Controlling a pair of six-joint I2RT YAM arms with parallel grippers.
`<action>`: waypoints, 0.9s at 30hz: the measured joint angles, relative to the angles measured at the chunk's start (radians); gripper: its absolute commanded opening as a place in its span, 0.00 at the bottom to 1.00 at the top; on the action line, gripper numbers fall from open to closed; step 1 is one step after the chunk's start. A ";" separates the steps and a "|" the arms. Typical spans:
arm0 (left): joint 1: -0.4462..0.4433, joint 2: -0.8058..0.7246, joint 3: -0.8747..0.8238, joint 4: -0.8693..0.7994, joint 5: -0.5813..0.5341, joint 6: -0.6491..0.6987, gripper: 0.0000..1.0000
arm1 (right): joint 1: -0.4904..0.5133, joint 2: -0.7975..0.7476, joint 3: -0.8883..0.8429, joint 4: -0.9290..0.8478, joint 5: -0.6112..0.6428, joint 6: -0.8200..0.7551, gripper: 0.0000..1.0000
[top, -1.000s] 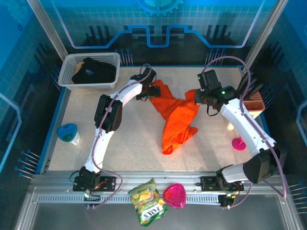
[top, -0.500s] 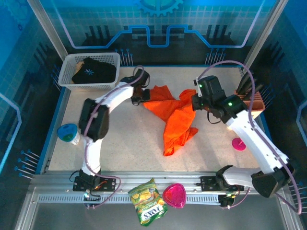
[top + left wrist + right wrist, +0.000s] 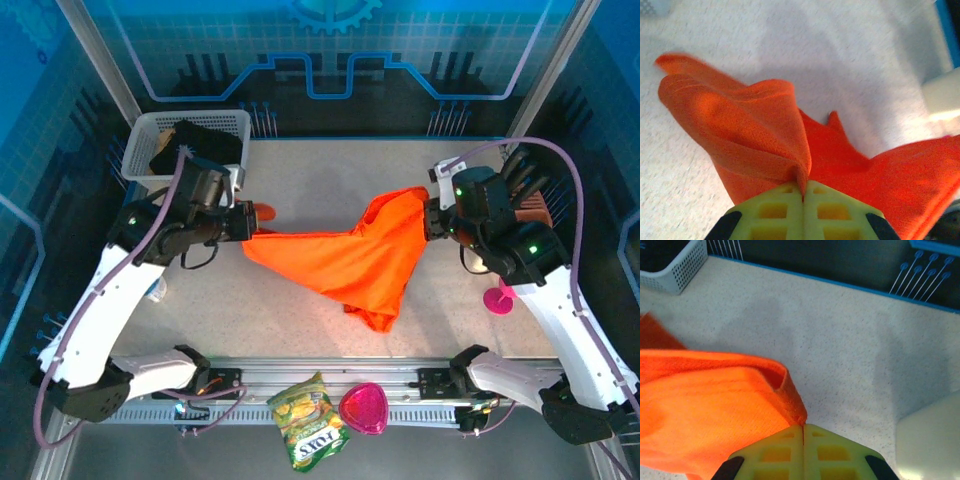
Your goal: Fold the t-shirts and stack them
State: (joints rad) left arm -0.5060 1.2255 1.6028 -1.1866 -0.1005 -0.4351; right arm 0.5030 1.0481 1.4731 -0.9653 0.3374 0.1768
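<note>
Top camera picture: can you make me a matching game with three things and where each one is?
Things:
1. orange t-shirt
2. black t-shirt
3. snack bag

Places:
A. in the white basket at the far left corner
B. stretched between the left gripper and the right gripper, both shut on it
C. on the metal frame at the near edge

Right pairs: 1-B, 2-A, 3-C.
</note>
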 measured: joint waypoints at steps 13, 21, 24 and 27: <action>0.086 0.742 0.558 0.022 -0.205 0.054 0.00 | -0.166 0.245 0.051 0.138 0.054 -0.079 0.00; 0.143 1.266 1.016 0.070 -0.438 0.102 0.01 | -0.280 0.526 0.048 0.299 0.047 -0.080 0.00; 0.156 1.324 0.976 0.119 -0.453 0.112 0.37 | -0.301 0.657 0.071 0.341 0.048 -0.072 0.00; 0.164 1.329 0.900 0.185 -0.457 0.124 0.70 | -0.310 0.798 0.135 0.357 0.049 -0.060 0.00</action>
State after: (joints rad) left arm -0.3416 2.5542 2.5031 -1.0012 -0.5575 -0.3107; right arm 0.1932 1.8462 1.6081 -0.6079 0.3862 0.1173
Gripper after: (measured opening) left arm 0.494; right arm 0.065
